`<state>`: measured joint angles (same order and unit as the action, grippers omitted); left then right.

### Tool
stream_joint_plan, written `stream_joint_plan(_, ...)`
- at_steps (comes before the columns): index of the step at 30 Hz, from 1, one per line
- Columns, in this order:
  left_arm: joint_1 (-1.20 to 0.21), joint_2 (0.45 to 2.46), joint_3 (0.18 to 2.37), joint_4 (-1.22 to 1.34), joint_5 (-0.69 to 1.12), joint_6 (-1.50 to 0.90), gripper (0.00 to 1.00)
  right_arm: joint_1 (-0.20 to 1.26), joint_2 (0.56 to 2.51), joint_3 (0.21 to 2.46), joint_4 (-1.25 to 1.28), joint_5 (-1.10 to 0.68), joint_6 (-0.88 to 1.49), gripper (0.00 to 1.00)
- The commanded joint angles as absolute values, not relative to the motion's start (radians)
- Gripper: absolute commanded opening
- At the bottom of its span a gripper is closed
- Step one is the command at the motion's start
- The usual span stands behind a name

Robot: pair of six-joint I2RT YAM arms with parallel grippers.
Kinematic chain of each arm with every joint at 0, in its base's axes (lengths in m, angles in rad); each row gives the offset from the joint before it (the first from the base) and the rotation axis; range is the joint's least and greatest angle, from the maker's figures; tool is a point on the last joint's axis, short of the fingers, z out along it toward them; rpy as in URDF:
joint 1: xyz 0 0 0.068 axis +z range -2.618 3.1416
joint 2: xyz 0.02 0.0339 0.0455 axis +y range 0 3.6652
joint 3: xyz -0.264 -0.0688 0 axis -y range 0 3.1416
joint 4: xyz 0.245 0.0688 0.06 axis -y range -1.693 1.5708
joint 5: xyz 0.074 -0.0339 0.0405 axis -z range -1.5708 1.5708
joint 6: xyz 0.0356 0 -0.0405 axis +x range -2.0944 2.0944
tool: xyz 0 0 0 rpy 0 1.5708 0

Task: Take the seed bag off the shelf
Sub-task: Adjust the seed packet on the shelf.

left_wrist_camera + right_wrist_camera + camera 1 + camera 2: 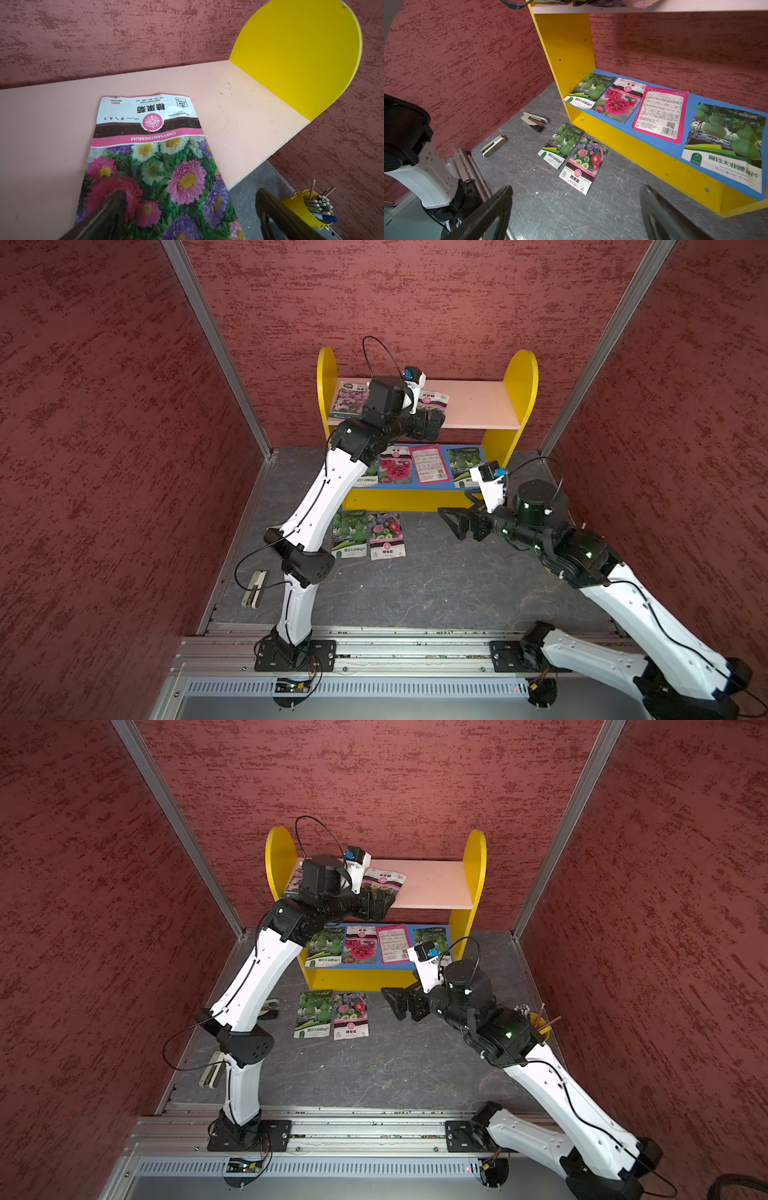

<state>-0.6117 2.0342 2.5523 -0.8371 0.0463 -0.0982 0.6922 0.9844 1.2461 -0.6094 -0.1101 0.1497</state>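
Note:
The shelf (pixel 478 406) stands against the back wall. On its pink upper board lies a chrysanthemum seed bag (pixel 153 145), its near end hanging over the board's front edge. My left gripper (pixel 191 207) is open at that end. One finger (pixel 112 212) is over the bag, the other (pixel 270 207) is off the board's edge, and nothing is gripped. In both top views the left arm hides much of this bag (pixel 434 400). A second flower bag (pixel 349 400) lies at the board's left end. My right gripper (pixel 451 522) hangs open over the floor before the shelf.
Several seed bags lie on the blue lower board (pixel 652 128). Two more, a gourd bag (pixel 350 533) and a flower bag (pixel 386 535), lie on the grey floor. Two staplers (pixel 493 145) (pixel 535 122) sit by the left wall. A yellow pencil bucket (pixel 307 209) stands right.

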Motion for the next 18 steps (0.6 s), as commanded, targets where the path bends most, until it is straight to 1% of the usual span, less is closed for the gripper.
stream_joint_plan(1, -0.610, 1.987, 2.544, -0.741, 0.036, -0.104, 1.00, 0.696, 0.976, 1.235, -0.571, -0.098, 0.156, 0.98)
stream_joint_plan(9, -0.609, 1.906, 2.511, -0.738, 0.064, -0.074, 1.00, 0.696, 0.995, 1.235, -0.501, -0.078, 0.207, 0.98)
stream_joint_plan(14, -0.609, 1.814, 2.441, -0.794, 0.107, -0.048, 1.00, 0.696, 1.014, 1.205, -0.348, -0.004, 0.387, 0.98)
stream_joint_plan(16, -0.609, 1.766, 2.385, -0.813, 0.141, -0.024, 1.00, 0.696, 1.028, 1.196, -0.286, 0.010, 0.460, 0.98)
stream_joint_plan(18, -0.607, 1.694, 2.282, -0.807, 0.165, -0.013, 1.00, 0.696, 1.048, 1.192, -0.236, 0.033, 0.524, 0.97)
